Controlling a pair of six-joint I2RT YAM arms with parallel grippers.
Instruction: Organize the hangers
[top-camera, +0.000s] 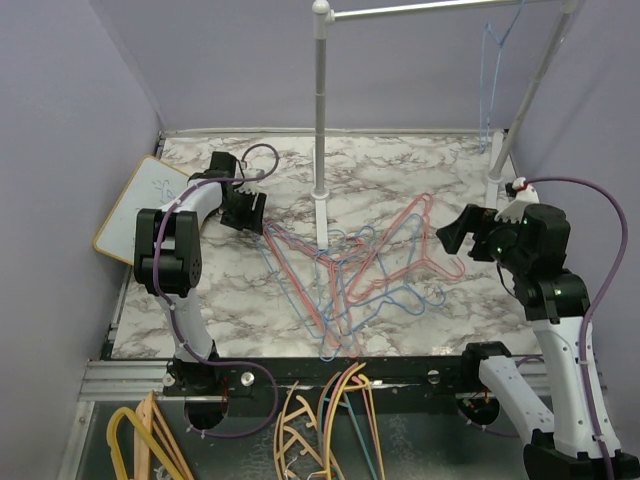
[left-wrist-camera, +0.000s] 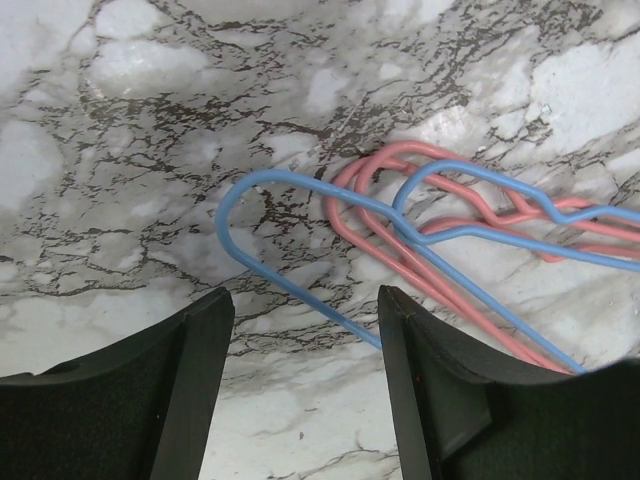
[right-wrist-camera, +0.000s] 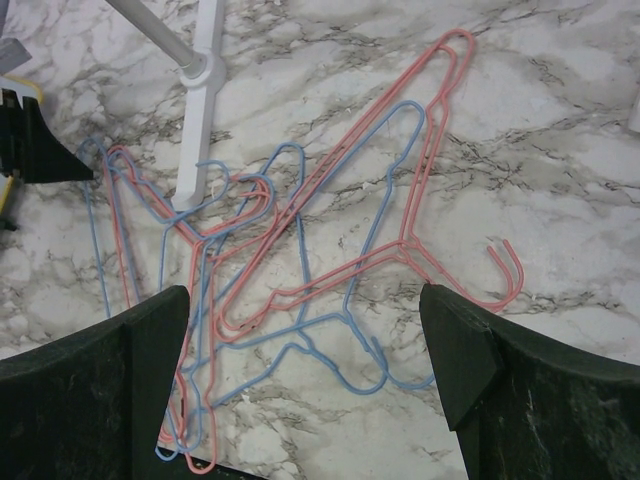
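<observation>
From above, the hangers (top-camera: 362, 272) lie in a tangled heap of light blue and pinkish red wire at the middle of the marble worktop (top-camera: 420, 170), around the foot of the white rack (top-camera: 320, 120). One more light blue hanger (top-camera: 492, 75) hangs from the rack's top rail, at 1 o'clock from the heap. The left gripper (top-camera: 255, 215) sits low at the heap's 10 o'clock edge, and the right gripper (top-camera: 452, 236) is at its 3 o'clock side. A white board (top-camera: 140, 205) leans off the worktop's 9 o'clock edge. Thick yellow and orange hangers (top-camera: 150, 440) lie below the worktop's near edge, at 6 to 7 o'clock.

In the left wrist view the left gripper (left-wrist-camera: 305, 298) is spread, with nothing pinched. The rounded ends of blue and pink hangers (left-wrist-camera: 420, 275) lie flat on the marble from 12 to 3 o'clock, and one blue wire runs down toward the gap between the jaws. Contact cannot be told.

In the right wrist view the right gripper (right-wrist-camera: 305, 295) is spread wide and holds nothing. The heap of hangers (right-wrist-camera: 300, 240) lies on the marble between and beyond its jaws. One pink hook (right-wrist-camera: 510, 270) points out at 3 o'clock. The rack's white foot (right-wrist-camera: 205, 80) stands at 11 o'clock.
</observation>
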